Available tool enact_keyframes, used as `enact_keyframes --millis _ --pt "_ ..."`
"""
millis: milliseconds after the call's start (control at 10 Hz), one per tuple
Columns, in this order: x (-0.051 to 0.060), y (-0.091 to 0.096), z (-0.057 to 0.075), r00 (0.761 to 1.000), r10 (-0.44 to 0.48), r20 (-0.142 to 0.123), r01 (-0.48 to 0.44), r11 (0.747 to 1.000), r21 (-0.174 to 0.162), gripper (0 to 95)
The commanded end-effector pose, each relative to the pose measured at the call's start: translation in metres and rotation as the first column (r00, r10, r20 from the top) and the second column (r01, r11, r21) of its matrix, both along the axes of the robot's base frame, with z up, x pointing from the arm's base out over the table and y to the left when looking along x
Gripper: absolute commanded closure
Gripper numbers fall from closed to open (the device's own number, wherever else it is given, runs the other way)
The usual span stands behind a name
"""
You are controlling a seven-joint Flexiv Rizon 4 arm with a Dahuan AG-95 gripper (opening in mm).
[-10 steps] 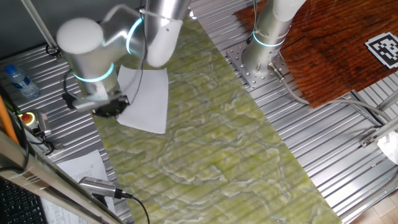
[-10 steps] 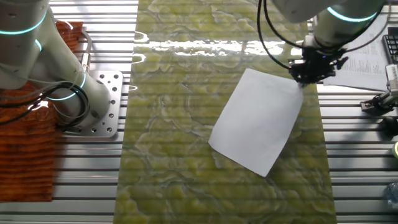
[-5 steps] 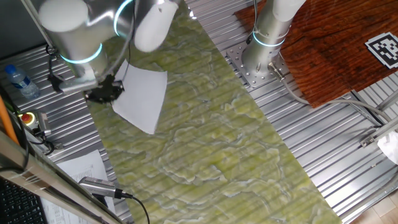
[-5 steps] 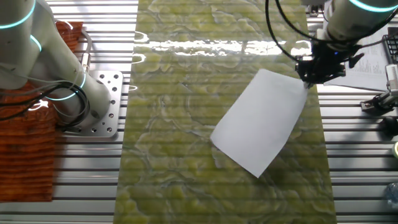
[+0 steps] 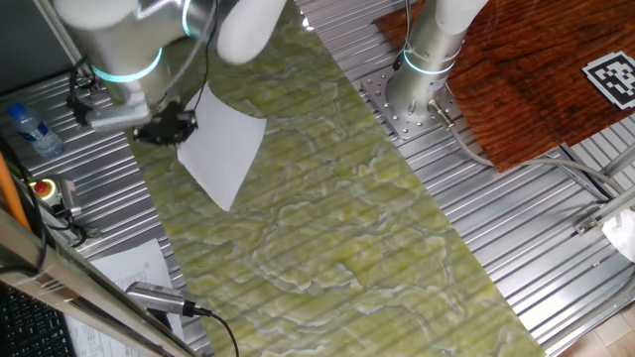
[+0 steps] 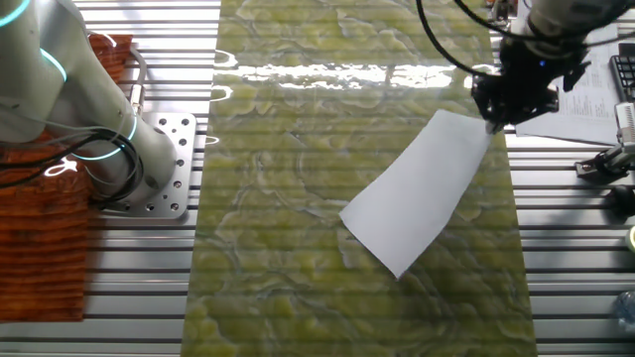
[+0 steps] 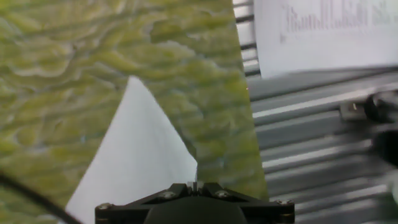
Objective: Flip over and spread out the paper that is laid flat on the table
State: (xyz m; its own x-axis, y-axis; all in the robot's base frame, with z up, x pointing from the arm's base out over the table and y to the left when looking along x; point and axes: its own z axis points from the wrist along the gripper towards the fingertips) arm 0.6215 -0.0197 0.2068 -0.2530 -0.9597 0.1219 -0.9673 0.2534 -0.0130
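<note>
The paper (image 5: 223,151) (image 6: 417,193) is a plain white sheet hanging tilted over the green-yellow table mat (image 5: 347,228) (image 6: 288,248). My gripper (image 5: 171,127) (image 6: 493,119) is shut on the paper's raised corner, near the mat's edge. The far end of the paper droops down toward the mat. In the hand view the paper (image 7: 140,158) stretches away from the gripper (image 7: 195,185), whose jaws are pressed together on its edge.
A printed sheet (image 7: 323,31) (image 6: 575,99) lies on the ribbed metal panel beside the mat. A second robot base (image 5: 422,74) (image 6: 149,169) stands by the reddish-brown wood board (image 5: 536,69). A water bottle (image 5: 30,129) and a scanner-like tool (image 5: 159,296) lie on the gripper's side.
The gripper has risen and moved outward toward the mat's edge with the paper's corner. The sheet has tilted up more steeply and looks narrower from both fixed views.
</note>
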Motion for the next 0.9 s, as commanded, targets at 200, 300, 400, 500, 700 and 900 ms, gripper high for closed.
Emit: enact_keyframes --millis 200,300,400,500,700,900 --pt "-0.011 0.000 0.021 0.999 -0.053 -0.004 0.053 0.999 -0.006 95.0" --pt "-0.013 0.001 0.024 0.998 -0.061 -0.006 0.061 0.998 -0.009 95.0" --pt "-0.017 0.004 0.029 0.997 -0.072 -0.006 0.072 0.997 -0.012 95.0" --pt "-0.018 0.005 0.031 0.997 -0.076 -0.006 0.076 0.997 -0.013 95.0" --pt "-0.020 0.007 0.034 0.997 -0.082 -0.005 0.082 0.997 -0.012 95.0" --pt "-0.025 0.008 0.040 0.996 -0.093 -0.004 0.093 0.996 -0.014 95.0"
